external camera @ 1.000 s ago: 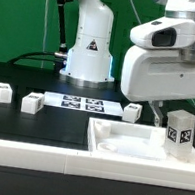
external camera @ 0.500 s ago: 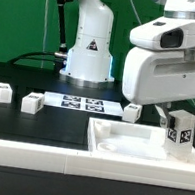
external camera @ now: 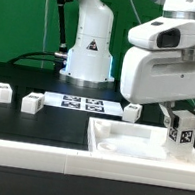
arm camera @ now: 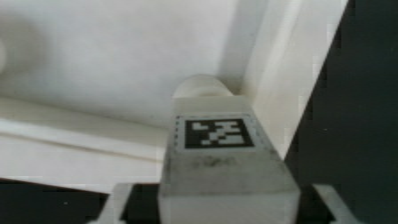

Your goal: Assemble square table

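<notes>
One leg [external camera: 183, 130] is found upright at the near corner of the square tabletop [external camera: 128, 149], at the exterior view's right. Its foot evidently touches the slab. In the wrist view the gripper [arm camera: 226, 206] appears clenched on this leg, with one finger against each side. The step is judged to be the fitting of this leg into its corner hole. For the next move the leg must be kept vertical and turned. Three other legs [external camera: 31, 103] are seen on the black table [external camera: 40, 127], near the marker board [external camera: 81, 104]. The hole is hidden, and the fingertips are cut off by the picture's edge.
</notes>
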Tool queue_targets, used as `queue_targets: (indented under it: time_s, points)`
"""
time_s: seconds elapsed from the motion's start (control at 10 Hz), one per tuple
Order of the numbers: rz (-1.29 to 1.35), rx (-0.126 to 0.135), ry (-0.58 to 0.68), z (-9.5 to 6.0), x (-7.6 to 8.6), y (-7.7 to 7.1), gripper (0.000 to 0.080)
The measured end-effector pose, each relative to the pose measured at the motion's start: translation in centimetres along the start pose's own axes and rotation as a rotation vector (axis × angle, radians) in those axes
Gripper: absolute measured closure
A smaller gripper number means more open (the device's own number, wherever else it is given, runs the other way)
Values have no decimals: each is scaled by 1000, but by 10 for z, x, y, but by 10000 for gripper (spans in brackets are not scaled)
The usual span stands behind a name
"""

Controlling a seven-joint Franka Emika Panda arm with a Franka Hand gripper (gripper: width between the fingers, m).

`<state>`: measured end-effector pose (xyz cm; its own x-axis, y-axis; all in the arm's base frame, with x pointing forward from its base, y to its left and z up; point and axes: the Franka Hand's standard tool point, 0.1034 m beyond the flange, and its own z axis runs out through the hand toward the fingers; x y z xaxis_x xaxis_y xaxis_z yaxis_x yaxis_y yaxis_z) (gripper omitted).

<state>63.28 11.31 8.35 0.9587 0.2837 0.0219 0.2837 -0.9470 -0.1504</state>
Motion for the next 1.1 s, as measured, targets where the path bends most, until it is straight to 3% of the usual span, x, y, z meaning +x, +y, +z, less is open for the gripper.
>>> queue_targets:
  time_s: [1.1]
  points:
    - [956,-17,15,1,0,1,509]
